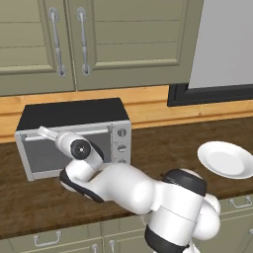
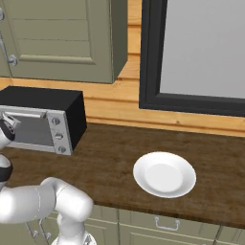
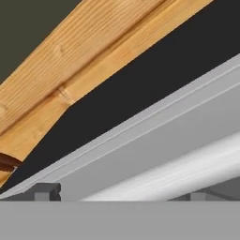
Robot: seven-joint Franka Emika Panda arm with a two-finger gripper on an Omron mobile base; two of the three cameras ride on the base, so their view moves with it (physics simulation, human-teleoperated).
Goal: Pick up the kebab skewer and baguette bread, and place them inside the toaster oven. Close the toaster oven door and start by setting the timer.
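My arm reaches low across the counter [image 1: 163,143] toward the toaster oven [image 1: 74,136], wrist up at the top left of the toaster oven door [image 1: 54,150]. Fingers [image 3: 47,191]: just two dark tips at the bottom of the hand view; I cannot tell if they're spread or pinching the bar handle [image 3: 187,171] (blurred pale bar just above them, very close). Door looks upright, so shut or nearly, glass grey, nothing readable inside. White plate [image 2: 164,174] sits bare to the right, well apart from the oven, so I judge skewer and baguette are already in, unconfirmed. Handling guess: the door is stiff, hinged at the bottom, swings on an arc; the handle is smooth and round and could slip, so take it mid-bar or push the frame flat. Three knobs [image 1: 121,146] on the right panel are small, need a firm pinch and twist. Behind: wood backsplash [image 1: 148,101], green cabinets [image 1: 99,39].
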